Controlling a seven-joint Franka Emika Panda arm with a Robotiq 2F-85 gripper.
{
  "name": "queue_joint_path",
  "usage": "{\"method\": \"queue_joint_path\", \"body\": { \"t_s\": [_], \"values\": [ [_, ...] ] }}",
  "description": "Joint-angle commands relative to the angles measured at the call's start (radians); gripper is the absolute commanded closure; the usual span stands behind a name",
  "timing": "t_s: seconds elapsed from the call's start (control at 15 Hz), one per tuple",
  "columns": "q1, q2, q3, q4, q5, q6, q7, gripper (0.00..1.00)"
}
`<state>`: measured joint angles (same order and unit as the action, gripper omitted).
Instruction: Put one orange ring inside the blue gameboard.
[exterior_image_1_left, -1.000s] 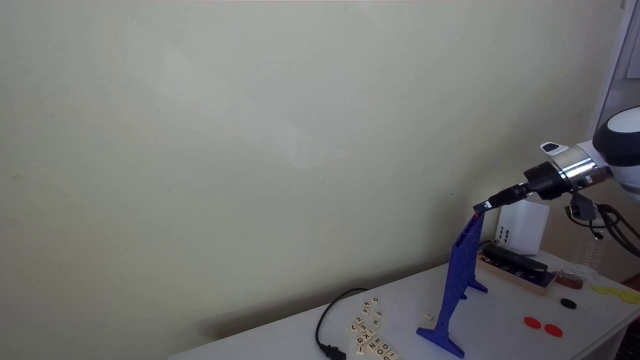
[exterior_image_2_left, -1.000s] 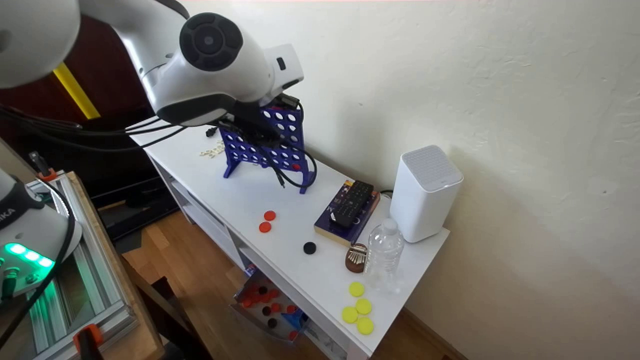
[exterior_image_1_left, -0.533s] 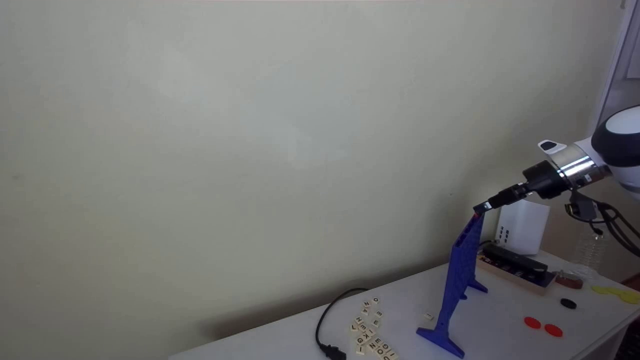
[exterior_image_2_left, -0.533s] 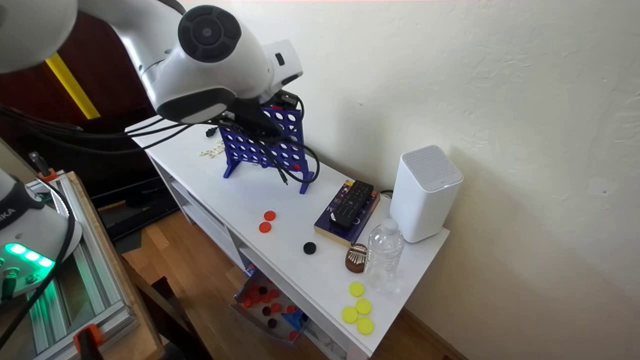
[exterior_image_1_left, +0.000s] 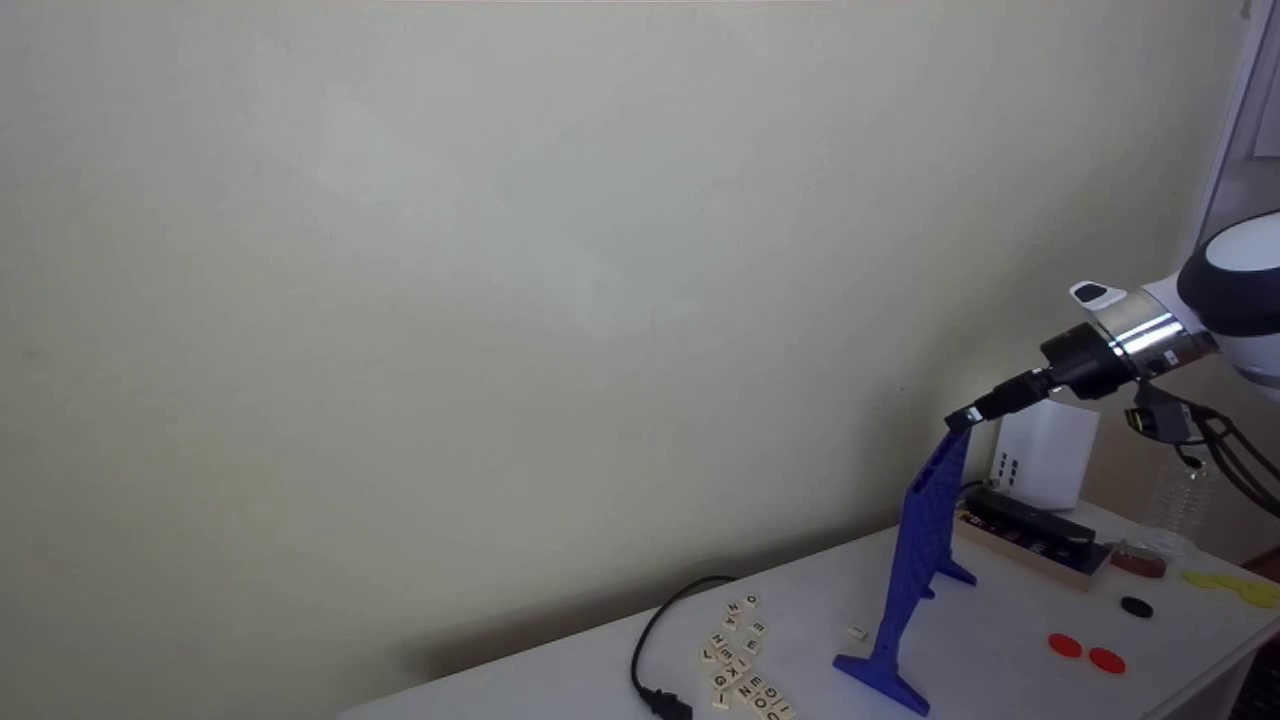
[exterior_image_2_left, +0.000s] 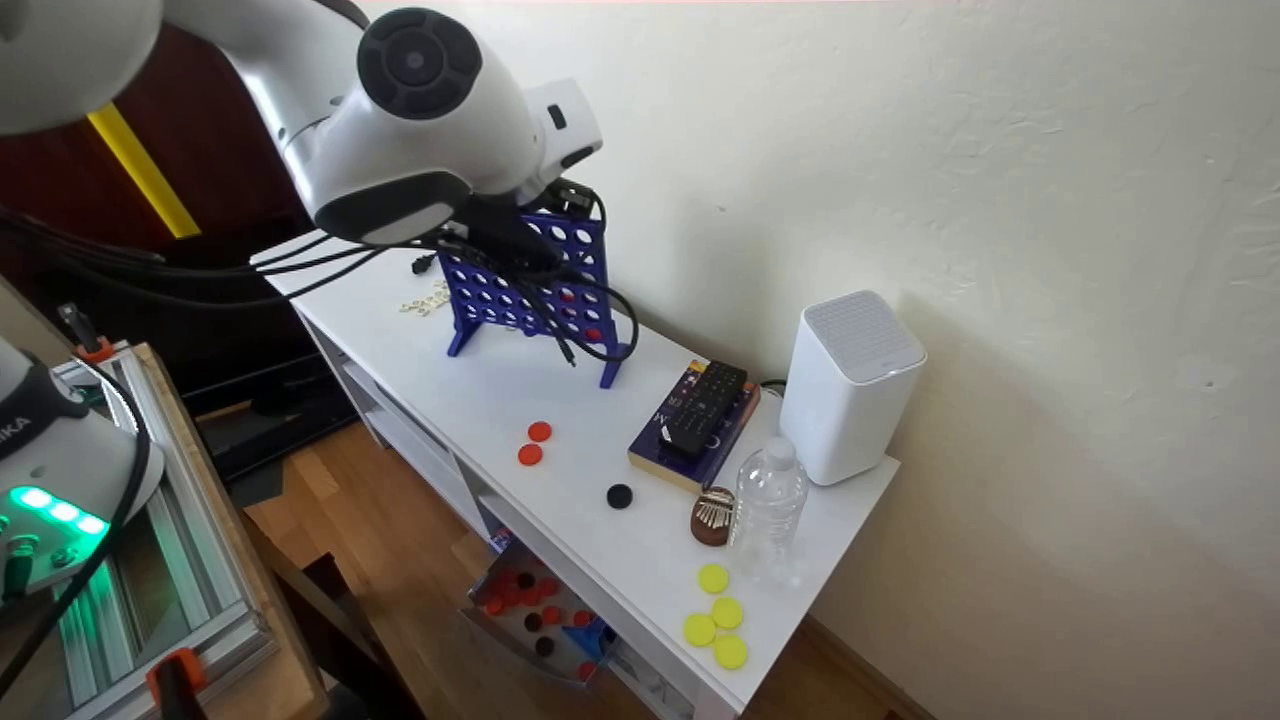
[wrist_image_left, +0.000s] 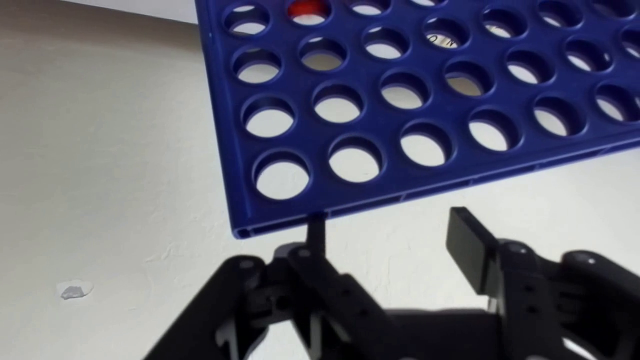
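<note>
See the gripper (wrist_image_left: 387, 232) in the wrist view with its jaws spread well apart, holding nothing between. Find the blue gameboard (wrist_image_left: 447, 111) upright toward twelve o'clock, with the slotted top edge running just beside the jaws. Notice the jaw at nine o'clock overlapping that edge near a corner; can't make out whether touching. Spot an orange ring (wrist_image_left: 309, 7) inside the board, between eleven and twelve o'clock from the gripper and well apart from it: second column from the side edge, fourth hole from the top edge, only part of it showing.

In an exterior view, find a second orange ring (exterior_image_2_left: 593, 334) in the board's bottom corner hole, toward five o'clock from the former, and the gripper mostly hidden behind the arm (exterior_image_2_left: 430, 150).

In an exterior view, see the gripper (exterior_image_1_left: 960, 420) right at the board's upper corner, with the board slanting off between six and seven o'clock. Find two loose orange rings (exterior_image_1_left: 1065, 645) flat on the white table (exterior_image_1_left: 980, 680), toward five o'clock from the gripper, near a black disc (exterior_image_1_left: 1137, 607) between one and two o'clock from them.
</note>
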<state>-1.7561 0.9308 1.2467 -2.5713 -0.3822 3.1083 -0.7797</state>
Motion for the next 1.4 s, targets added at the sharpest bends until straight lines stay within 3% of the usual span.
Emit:
{"method": "queue_joint_path", "body": {
  "t_s": [0.0,0.13,0.8,1.33],
  "values": [
    [0.01,-0.013,-0.018,0.0,-0.025,-0.006,0.003,0.05],
    [0.01,-0.01,-0.017,0.0,-0.023,-0.003,0.005,0.0],
    [-0.03,0.013,0.042,-0.013,-0.021,0.028,0.021,0.0],
    [-0.104,-0.106,0.128,-0.032,-0.009,0.059,0.135,0.0]
  ]
}}
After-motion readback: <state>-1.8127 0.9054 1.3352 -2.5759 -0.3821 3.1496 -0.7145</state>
